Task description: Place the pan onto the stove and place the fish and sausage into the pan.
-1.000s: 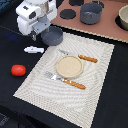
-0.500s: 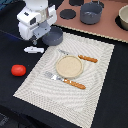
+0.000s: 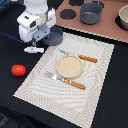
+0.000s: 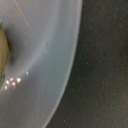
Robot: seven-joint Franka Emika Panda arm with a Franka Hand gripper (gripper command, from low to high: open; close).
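Exterior view shows all 3 steps undone: the pan [image 3: 53, 36] sits on the bench [image 3: 10, 50] beside the stove [image 3: 107, 27], gripper [image 3: 36, 41] over its near rim, spread open, with fish [image 3: 34, 49] and sausage [image 3: 18, 70] nearby.

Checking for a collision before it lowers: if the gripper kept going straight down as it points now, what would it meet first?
Most likely the pan: the gripper hangs over its rim, which fills the wrist view. Depth is unclear; it could instead pass the rim and meet the dark table.
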